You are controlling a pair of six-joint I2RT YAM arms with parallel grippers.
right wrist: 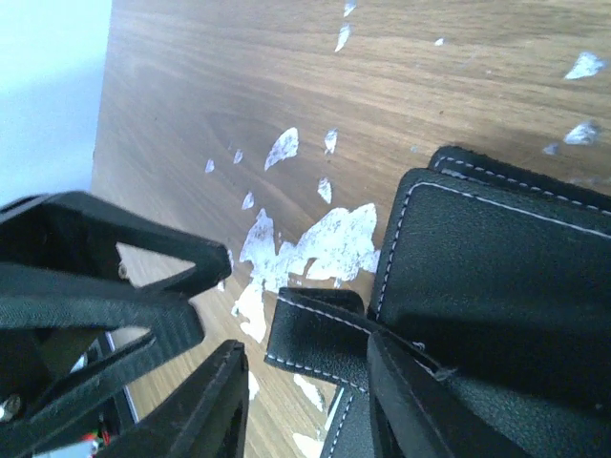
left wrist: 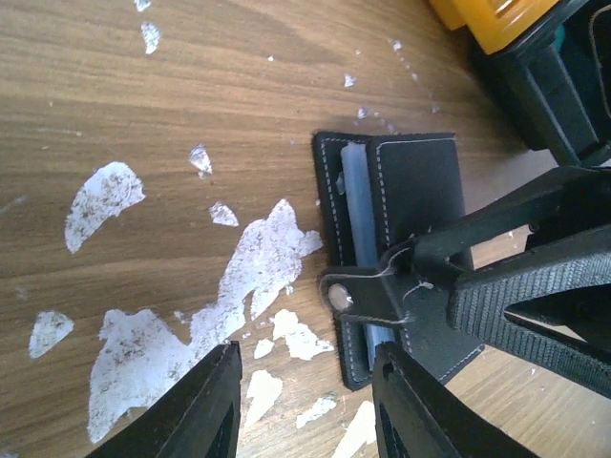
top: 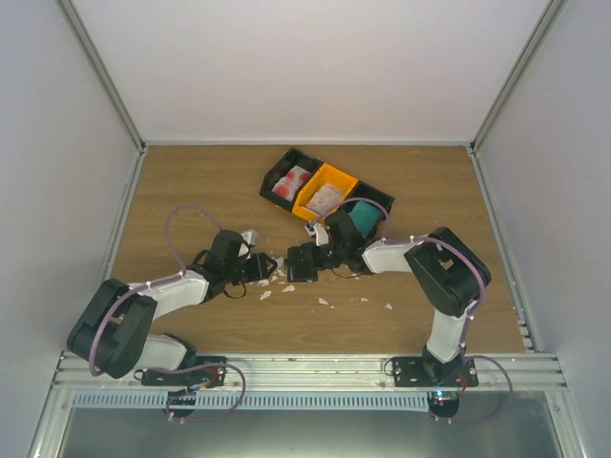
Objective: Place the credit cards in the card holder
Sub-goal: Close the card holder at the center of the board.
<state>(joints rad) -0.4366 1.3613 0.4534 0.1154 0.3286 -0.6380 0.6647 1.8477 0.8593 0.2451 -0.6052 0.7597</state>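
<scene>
The black card holder (top: 302, 264) lies flat on the wood between both grippers. In the left wrist view the card holder (left wrist: 412, 186) shows white stitching, a pale blue card (left wrist: 357, 205) in its slot, and a snap strap (left wrist: 361, 291) folded across it. My left gripper (left wrist: 305, 405) hovers open over its near corner, holding nothing. My right gripper (right wrist: 305, 401) is open, and the holder's strap tab (right wrist: 315, 334) lies loose between its fingers. Other things sit in the bins: red-and-white (top: 288, 185), pale (top: 326, 198), teal (top: 366, 218).
Three small bins stand in a row behind the holder: black (top: 283, 172), orange (top: 336, 177), black (top: 380, 198). White scraps and scuffed patches (left wrist: 258, 262) dot the wood around the holder. Grey walls close in the table on three sides.
</scene>
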